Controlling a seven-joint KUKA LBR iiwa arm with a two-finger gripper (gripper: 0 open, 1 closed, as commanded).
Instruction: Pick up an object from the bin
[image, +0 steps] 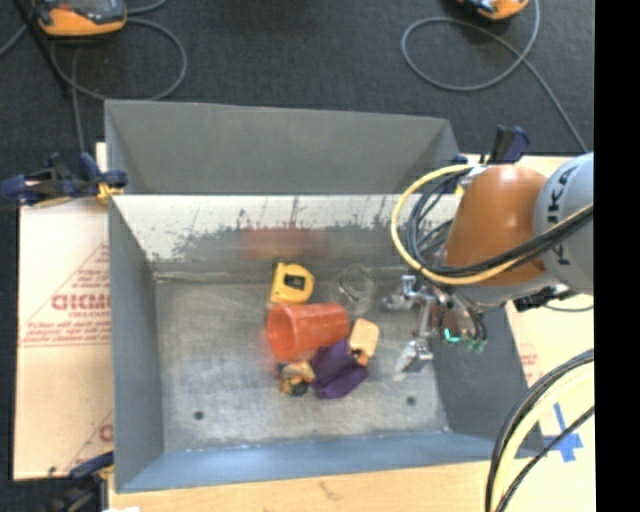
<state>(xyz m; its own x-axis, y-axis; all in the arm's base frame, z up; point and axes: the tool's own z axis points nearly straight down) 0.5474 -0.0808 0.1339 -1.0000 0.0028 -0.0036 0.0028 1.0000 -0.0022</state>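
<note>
My gripper hangs low at the right side of the bin, open, with nothing between its fingers. Just left of it lies a small tan block, resting against a purple soft thing. An orange cup lies on its side left of those. A clear plastic cup stands a little up and left of the gripper, near the back wall. The gripper touches none of them.
A yellow tape measure lies behind the orange cup. A small dark and yellow figure sits at the front of the cluster. The arm with its orange cover and cables reaches in over the bin's right rim.
</note>
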